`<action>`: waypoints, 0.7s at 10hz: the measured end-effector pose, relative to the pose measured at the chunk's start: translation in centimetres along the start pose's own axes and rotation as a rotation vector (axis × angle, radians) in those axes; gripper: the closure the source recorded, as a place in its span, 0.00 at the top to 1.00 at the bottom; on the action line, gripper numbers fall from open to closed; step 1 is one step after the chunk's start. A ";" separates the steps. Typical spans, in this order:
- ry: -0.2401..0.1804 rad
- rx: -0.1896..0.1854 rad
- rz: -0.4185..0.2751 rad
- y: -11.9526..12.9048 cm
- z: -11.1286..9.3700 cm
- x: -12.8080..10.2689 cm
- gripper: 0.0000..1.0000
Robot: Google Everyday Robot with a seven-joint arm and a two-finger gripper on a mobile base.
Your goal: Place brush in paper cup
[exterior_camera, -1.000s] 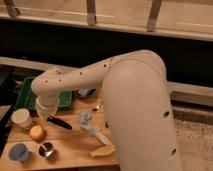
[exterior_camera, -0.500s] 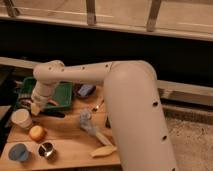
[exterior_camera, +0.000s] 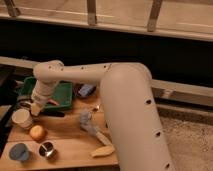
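Arm's swung further left since the earlier frame, so the tool (exterior_camera: pixel 38 107) hangs just at the paper cup's (exterior_camera: pixel 22 119) 1 o'clock, clenched on the brush (exterior_camera: pixel 54 113), whose black handle pokes out toward 3 o'clock. Pickup looks done, drop-in isn't. Brush head is hidden, and the grip itself is hard to make out.

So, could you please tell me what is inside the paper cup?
Nothing shows inside the cup; its pale inside looks bare. The claw, shut on the brush, hangs at its right rim and may hide a bit of that edge.
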 end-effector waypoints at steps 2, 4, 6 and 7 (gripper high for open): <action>0.035 -0.014 0.009 -0.1 0.9 0.8 0.00; 0.058 -0.026 0.007 0.2 1.7 1.2 0.00; 0.064 -0.020 0.005 0.1 1.7 1.3 0.00; 0.066 -0.016 0.001 0.1 1.7 1.2 0.00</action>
